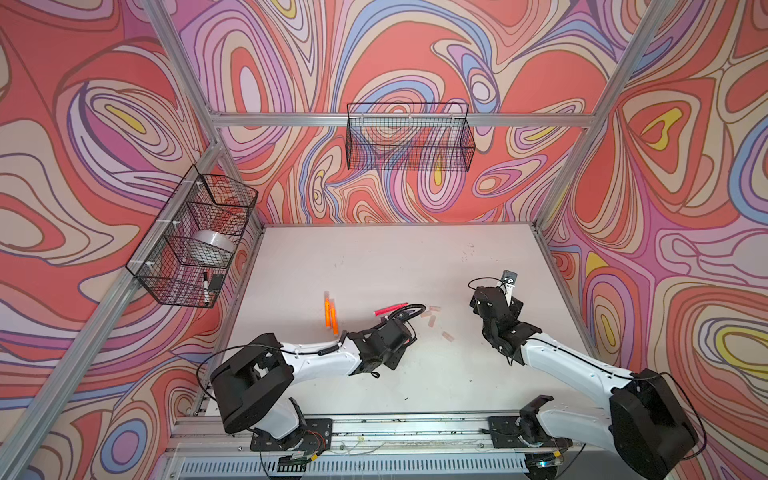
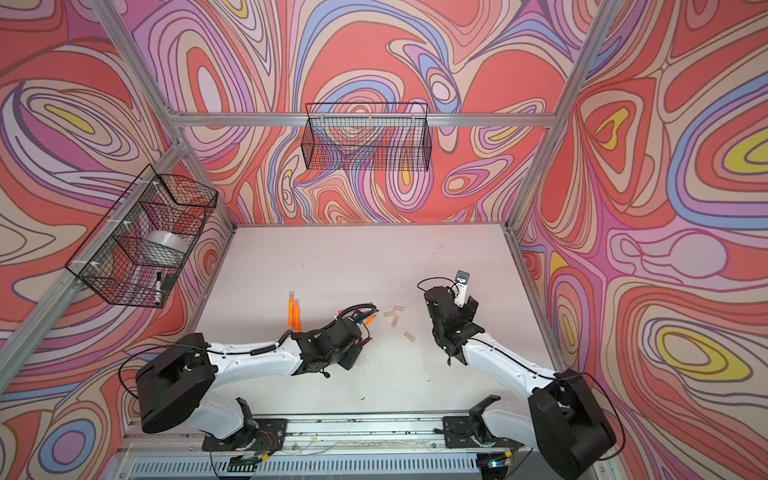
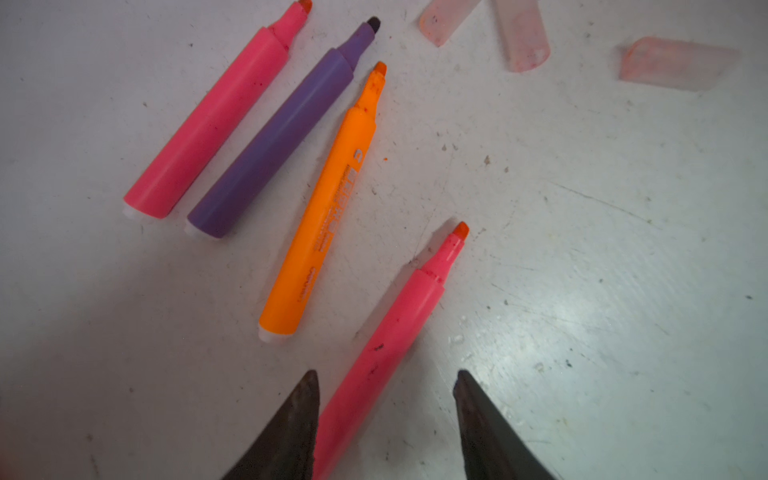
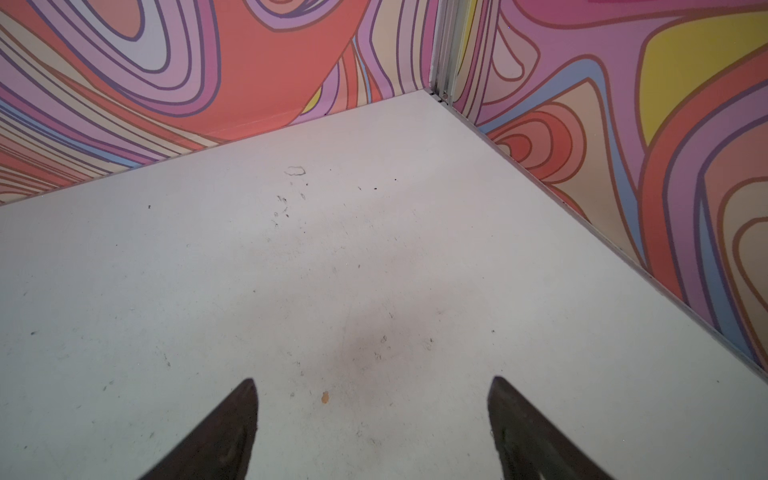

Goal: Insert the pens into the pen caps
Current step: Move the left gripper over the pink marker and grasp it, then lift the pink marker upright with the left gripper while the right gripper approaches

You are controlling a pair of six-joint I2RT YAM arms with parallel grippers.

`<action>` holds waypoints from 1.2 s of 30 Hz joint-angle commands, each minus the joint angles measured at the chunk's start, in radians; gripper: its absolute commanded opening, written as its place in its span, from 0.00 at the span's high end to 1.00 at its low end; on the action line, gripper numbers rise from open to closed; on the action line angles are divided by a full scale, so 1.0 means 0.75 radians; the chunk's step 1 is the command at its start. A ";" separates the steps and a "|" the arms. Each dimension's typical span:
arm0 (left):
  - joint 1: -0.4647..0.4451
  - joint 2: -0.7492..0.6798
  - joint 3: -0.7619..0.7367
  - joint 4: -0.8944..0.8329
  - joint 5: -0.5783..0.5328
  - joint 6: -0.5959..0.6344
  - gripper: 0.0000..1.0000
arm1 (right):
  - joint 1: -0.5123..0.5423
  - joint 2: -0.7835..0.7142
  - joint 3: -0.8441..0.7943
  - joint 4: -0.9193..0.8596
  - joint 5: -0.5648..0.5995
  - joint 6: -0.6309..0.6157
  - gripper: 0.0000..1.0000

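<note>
In the left wrist view four uncapped pens lie side by side on the white table: a pink pen (image 3: 208,120), a purple pen (image 3: 278,137), an orange pen (image 3: 320,208) and a second pink pen (image 3: 390,324). My left gripper (image 3: 386,376) is open astride that second pink pen. One finger (image 3: 299,415) lies against the pen and the other stands well apart. Three pale pen caps (image 3: 523,37) lie just beyond the pens' tips. In both top views two more orange pens (image 1: 330,316) lie left of the left gripper. My right gripper (image 4: 372,382) hangs open over bare table.
The caps (image 1: 432,320) lie between the two arms in both top views. A wire basket (image 1: 195,245) on the left wall holds a tape roll and a black-and-white marker (image 1: 205,286). Another wire basket (image 1: 409,137) hangs on the back wall. Patterned walls enclose the table.
</note>
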 commanded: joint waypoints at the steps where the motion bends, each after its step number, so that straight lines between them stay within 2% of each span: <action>1: -0.007 0.039 0.004 0.010 0.012 0.023 0.45 | -0.010 0.005 0.018 -0.023 -0.005 0.004 0.11; 7: -0.007 0.115 0.031 0.010 0.048 0.031 0.46 | -0.010 0.002 0.017 -0.025 -0.003 0.004 0.11; 15: -0.007 0.135 0.057 -0.033 0.053 0.017 0.65 | -0.009 0.003 0.017 -0.027 -0.004 0.006 0.11; 19: -0.006 0.129 0.063 -0.051 0.049 0.011 0.70 | -0.008 0.003 0.017 -0.027 -0.005 0.006 0.11; 28: -0.006 0.154 0.074 -0.086 0.048 -0.006 0.75 | -0.009 -0.013 0.012 -0.040 -0.010 0.010 0.11; 33: -0.006 0.179 0.092 -0.096 0.033 -0.018 0.88 | -0.009 -0.068 -0.020 -0.035 -0.016 0.014 0.10; 36: -0.008 0.138 0.082 -0.091 0.037 -0.026 0.93 | -0.010 -0.110 -0.014 -0.102 -0.016 0.040 0.12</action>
